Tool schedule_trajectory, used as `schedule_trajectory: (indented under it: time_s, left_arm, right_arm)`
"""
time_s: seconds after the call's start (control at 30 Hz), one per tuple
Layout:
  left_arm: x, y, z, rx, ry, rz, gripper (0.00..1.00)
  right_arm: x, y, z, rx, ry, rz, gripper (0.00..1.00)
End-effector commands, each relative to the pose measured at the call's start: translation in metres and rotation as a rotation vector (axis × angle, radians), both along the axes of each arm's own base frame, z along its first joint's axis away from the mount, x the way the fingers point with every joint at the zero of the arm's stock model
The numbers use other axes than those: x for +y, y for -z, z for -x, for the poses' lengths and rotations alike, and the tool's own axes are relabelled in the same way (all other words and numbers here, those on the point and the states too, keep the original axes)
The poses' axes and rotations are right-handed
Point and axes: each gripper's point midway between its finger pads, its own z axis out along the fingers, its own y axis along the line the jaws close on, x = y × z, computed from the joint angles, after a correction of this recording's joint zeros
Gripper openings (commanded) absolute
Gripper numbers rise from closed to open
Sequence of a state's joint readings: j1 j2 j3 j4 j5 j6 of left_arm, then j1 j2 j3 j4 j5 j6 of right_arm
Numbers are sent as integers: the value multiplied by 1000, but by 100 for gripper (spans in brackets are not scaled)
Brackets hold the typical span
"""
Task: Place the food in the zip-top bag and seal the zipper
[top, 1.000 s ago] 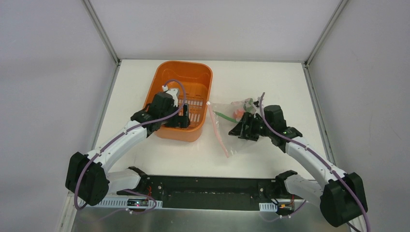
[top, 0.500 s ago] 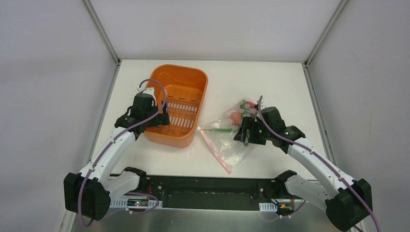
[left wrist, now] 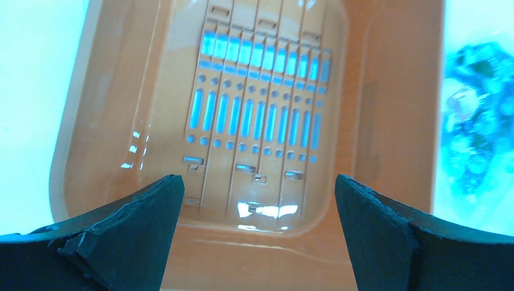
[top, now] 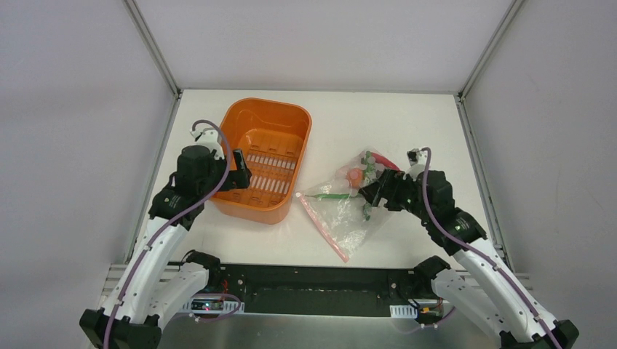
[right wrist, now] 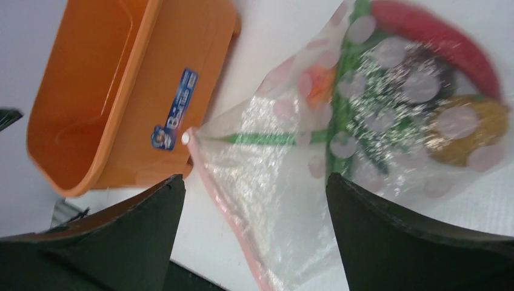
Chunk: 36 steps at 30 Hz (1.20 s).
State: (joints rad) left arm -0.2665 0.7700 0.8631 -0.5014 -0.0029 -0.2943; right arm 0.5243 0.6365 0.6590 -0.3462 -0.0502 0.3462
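Observation:
The clear dotted zip-top bag (top: 342, 211) lies flat on the table right of centre, also in the right wrist view (right wrist: 285, 182). Inside it at its far end is the food (top: 356, 177): green chilies (right wrist: 348, 121), a red chili (right wrist: 442, 42) and round dark-red and orange pieces. The pink zipper (top: 320, 225) runs along the bag's left edge (right wrist: 227, 218). My right gripper (top: 372, 193) is open, above the bag's right part. My left gripper (top: 236, 179) is open over the orange tub's near-left rim.
The orange slotted tub (top: 263, 160) stands left of the bag, holding nothing, and fills the left wrist view (left wrist: 254, 121). The bag's zipper corner almost touches its near right side (right wrist: 176, 121). Grey walls close the table's left, back and right.
My left arm has drawn back out of the tub toward its near-left rim. My right gripper has risen and shifted slightly right, still above the bag.

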Motion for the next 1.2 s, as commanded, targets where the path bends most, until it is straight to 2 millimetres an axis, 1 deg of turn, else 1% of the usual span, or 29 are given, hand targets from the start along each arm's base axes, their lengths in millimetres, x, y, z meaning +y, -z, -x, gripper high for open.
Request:
schedule_trajectory:
  time_s: [0.0,0.07,0.1,0.2,0.37,0.57,0.87,1.17]
  left_arm:
    - [-3,-46,6,-108,-12,94,99]
    - [-1,-57,10,-136,-20,109,99]
    - [3,-62,12,-149,-45,114,99]
    - [11,-72,18,-203,-78,112,99]
    - [23,-78,28,-269,-126,114,99]
    - [37,-85,34,-266,-200,105,99]
    - [38,-89,37,-285,-200,105,99]
    - [40,-89,35,-266,-207,88,99]
  right_arm:
    - [-48,-44,-34,-208,316,12,91]
    - [-67,-57,-38,-263,401,38,95]
    - [-75,-63,-39,-288,438,47,96]
    - [-86,-75,-39,-331,487,51,98]
    - [-84,-77,-33,-317,483,1,100]
    - [-81,-75,-28,-292,480,-43,100]
    - [-69,-65,-31,-238,441,-53,100]
    - [-63,-69,-31,-233,422,-75,100]
